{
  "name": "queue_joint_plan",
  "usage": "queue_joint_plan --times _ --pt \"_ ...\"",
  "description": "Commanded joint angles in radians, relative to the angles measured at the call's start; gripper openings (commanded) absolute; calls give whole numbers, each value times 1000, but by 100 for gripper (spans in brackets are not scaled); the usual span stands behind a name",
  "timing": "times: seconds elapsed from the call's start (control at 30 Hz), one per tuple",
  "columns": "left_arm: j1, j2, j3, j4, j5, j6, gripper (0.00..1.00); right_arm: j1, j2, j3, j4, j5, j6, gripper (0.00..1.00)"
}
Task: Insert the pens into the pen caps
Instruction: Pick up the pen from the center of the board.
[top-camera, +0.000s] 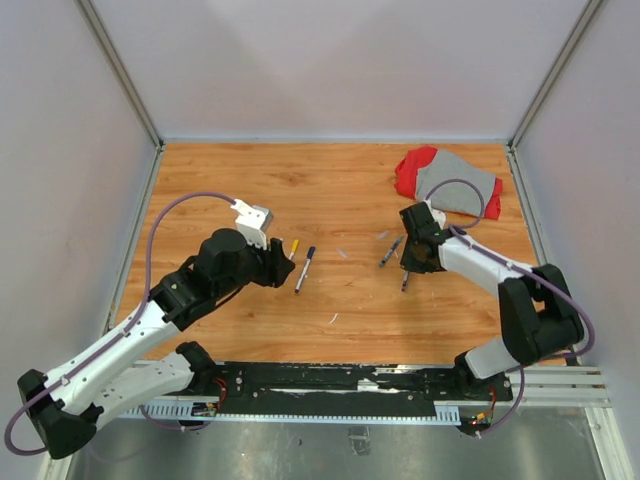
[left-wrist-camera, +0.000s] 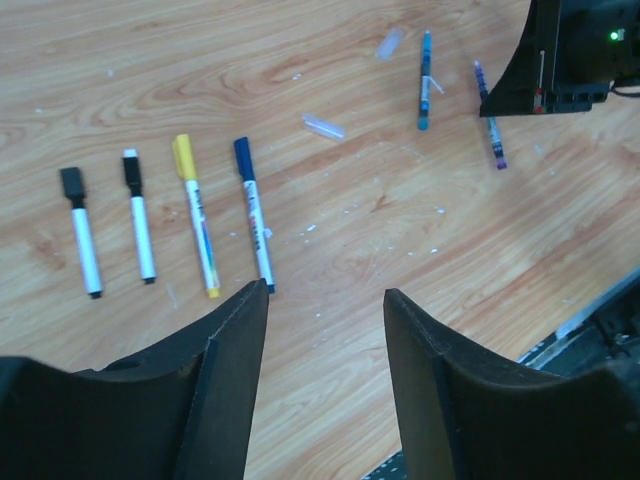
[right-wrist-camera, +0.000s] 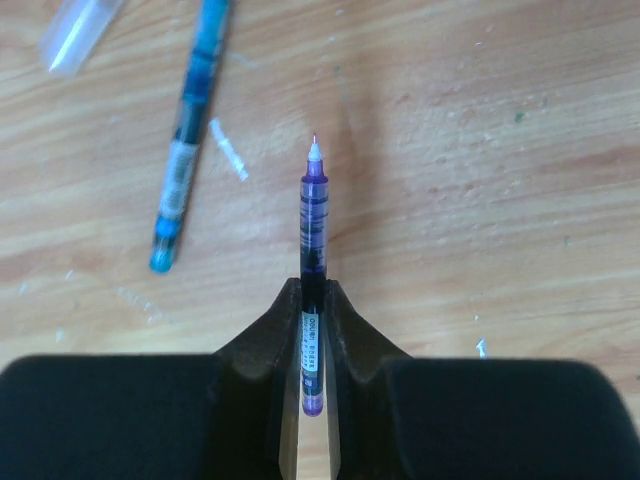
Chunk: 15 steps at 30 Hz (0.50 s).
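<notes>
Right gripper (right-wrist-camera: 312, 300): jaws closed on the purple pen (right-wrist-camera: 313, 215), clamping its rear half. The fine tip points away from the wrist. Whether the pen rests on the wooden table (right-wrist-camera: 500, 200) or is raised off it cannot be told.

The teal pen (right-wrist-camera: 190, 140) lies to the left of it, apart and at a slant. A clear tube (right-wrist-camera: 75, 35), seemingly a loose cap, lies to the left of the teal pen's far end.

Left gripper (left-wrist-camera: 327, 295): jaws apart, nothing between them, over bare board.

Ahead of it four pens lie side by side, not touching: a black-ended pen (left-wrist-camera: 80, 235), a second black-ended pen (left-wrist-camera: 140, 220), a yellow-ended pen (left-wrist-camera: 195, 215) and a blue-ended pen (left-wrist-camera: 253, 215), the last nearest the left finger. A second clear tube (left-wrist-camera: 323, 126) lies between this row and the teal pen.

A red-and-grey cloth (top-camera: 455, 185) sits at the table's far right, well apart from the pens.
</notes>
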Motion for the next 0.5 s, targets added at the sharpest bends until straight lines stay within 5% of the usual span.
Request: queue_joint_plan --times 0.0,0.17,0.47 --pt "4 22 -45 139 97 -80 57 -5 -166 -106 126 -131 -118 5" --pt "-17 43 -124 295 171 -155 66 -2 -368 -280 348 -335 -121 3" --pt "-172 107 -242 554 70 -275 68 55 -526 -466 662 -559 79 1"
